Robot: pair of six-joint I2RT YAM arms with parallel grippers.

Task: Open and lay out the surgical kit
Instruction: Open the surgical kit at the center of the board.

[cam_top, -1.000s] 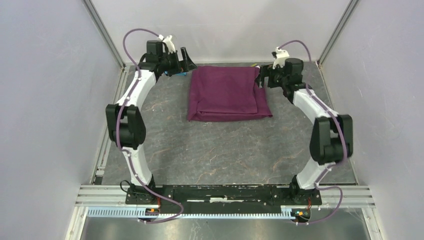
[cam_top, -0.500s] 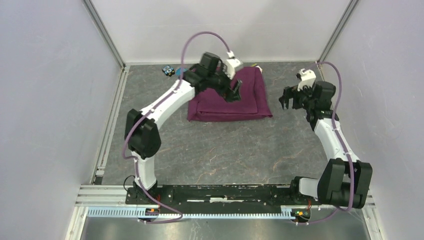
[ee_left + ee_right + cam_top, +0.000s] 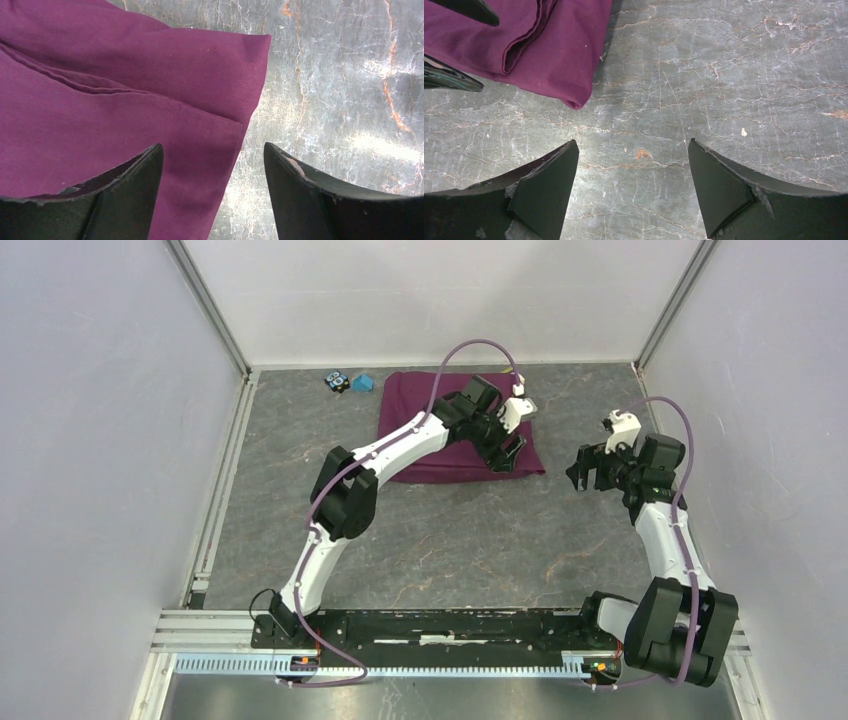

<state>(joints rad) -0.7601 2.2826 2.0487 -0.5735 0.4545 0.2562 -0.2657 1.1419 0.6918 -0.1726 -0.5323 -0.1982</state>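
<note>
The dark-purple cloth wrap [image 3: 415, 402] lies folded shut at the back middle of the table; the tray, clamps, gauze and packet are hidden. My left gripper [image 3: 512, 452] hovers open over the wrap's right front corner. In the left wrist view the gripper [image 3: 213, 155] straddles the cloth's right edge [image 3: 150, 90], one finger over cloth, one over bare table. My right gripper [image 3: 583, 468] is open and empty over bare table just right of the wrap. The right wrist view shows that gripper [image 3: 633, 150] with the wrap's corner [image 3: 559, 55] ahead at the upper left.
A small black block [image 3: 337, 381] and a blue block [image 3: 362, 383] lie at the back left, beside the wrap. Grey walls close in left, right and back. The marbled grey table [image 3: 450, 540] stretches between the wrap and the arm bases.
My left arm has swung from the back left corner across the wrap to its right front corner. My right arm has drawn back from the wrap's right edge toward the near right.
</note>
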